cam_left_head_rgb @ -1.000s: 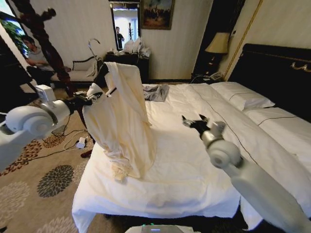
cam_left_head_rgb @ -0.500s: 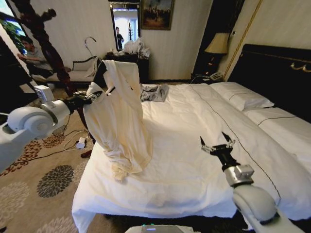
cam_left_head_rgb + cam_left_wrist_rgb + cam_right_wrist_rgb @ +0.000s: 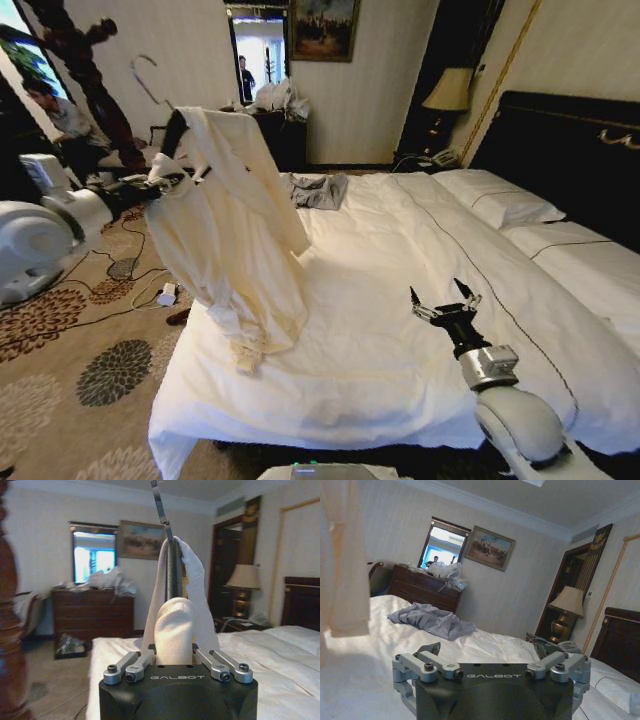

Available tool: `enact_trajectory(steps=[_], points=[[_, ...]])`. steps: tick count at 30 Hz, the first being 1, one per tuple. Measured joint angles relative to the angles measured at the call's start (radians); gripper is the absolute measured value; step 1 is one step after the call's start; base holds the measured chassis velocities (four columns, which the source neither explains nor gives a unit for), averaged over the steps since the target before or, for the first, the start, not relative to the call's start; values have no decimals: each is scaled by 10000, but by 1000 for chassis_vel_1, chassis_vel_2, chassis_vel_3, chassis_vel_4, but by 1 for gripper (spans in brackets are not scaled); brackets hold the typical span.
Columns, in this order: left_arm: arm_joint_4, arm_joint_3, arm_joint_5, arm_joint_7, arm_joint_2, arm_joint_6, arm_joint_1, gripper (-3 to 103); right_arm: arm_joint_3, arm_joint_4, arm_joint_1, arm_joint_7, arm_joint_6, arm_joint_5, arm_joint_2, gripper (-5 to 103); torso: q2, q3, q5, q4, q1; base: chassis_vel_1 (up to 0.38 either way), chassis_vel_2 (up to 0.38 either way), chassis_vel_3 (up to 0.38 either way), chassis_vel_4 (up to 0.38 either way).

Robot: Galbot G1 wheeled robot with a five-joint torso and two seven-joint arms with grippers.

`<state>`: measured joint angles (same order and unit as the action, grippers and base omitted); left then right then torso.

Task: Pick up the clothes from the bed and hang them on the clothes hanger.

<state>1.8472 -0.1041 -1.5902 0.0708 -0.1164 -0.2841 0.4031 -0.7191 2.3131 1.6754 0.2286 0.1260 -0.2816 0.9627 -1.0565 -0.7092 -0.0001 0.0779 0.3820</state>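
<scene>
The cream shirt [image 3: 235, 240] is draped over the black hanger [image 3: 176, 131] and held up beside the bed [image 3: 400, 330], its hem trailing onto the sheet. The fabric is judged thin, light and limp, likely to slide off a shoulder, so the stiff hanger is the better place to grip. The left gripper [image 3: 150, 186] is pinched on a covered hanger end. The right gripper [image 3: 440, 300] is held over the mattress, jaws spread and empty. A grey garment [image 3: 318, 189] lies farther up the bed.

1. Our left gripper [image 3: 165, 180], arm raised and stretched out to the left, is clamped on the fabric-covered hanger.
2. Our right gripper [image 3: 440, 303] hovers low, fingers [image 3: 413, 297] spread apart, holding nothing.
</scene>
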Motion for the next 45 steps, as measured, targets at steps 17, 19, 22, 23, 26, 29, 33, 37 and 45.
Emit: enact_trajectory(steps=[17, 19, 22, 23, 26, 29, 33, 37, 45], points=[[-1080, -121, -431, 711, -37, -1390, -691, 20, 33, -13, -45, 27, 32, -39, -12, 100, 0, 0, -1, -2, 0, 0, 0, 0, 0], [-1232, -18, -374, 755, -231, -1449, -902, 20, 35, -16, -47, 30, 34, -41, -12, 100, 0, 0, -2, 0, 0, 0, 0, 0, 0], [-1240, 35, -372, 771, -282, -1465, -1079, 20, 36, -17, -49, 32, 36, -43, -13, 100, 0, 0, 0, 0, 0, 0, 0, 0, 0], [-1244, 75, -414, 786, -298, -1471, -1234, 20, 37, -17, -49, 34, 37, -44, -13, 100, 0, 0, 1, -1, 0, 0, 0, 0, 0], [-1273, 150, -568, 781, -306, -1479, -1526, 20, 39, -17, -50, 35, 38, -46, -14, 100, 0, 1, 1, -1, -1, 0, 0, 0, 0], [-1248, 284, -797, 669, -271, -1718, -1953, 20, 42, -18, -53, 36, 41, -49, -15, 100, -1, 1, 2, -2, -1, 0, 0, 0, 0], [-1386, 427, -824, 657, -428, -2066, -2387, 20, 42, -18, -55, 36, 43, -51, -14, 100, 0, 1, 2, -3, -1, 0, 0, 0, 0], [-1725, 720, -829, 760, -812, -2311, -3058, 20, 44, -18, -57, 37, 44, -52, -15, 100, -1, 1, 1, -3, -1, 0, 0, 0, 0], [-2572, 1893, -772, 1037, -1861, -2758, -5137, 20, 44, -19, -60, 38, 45, -52, -16, 100, 0, 0, 3, 0, -1, 0, 0, 0, 0]])
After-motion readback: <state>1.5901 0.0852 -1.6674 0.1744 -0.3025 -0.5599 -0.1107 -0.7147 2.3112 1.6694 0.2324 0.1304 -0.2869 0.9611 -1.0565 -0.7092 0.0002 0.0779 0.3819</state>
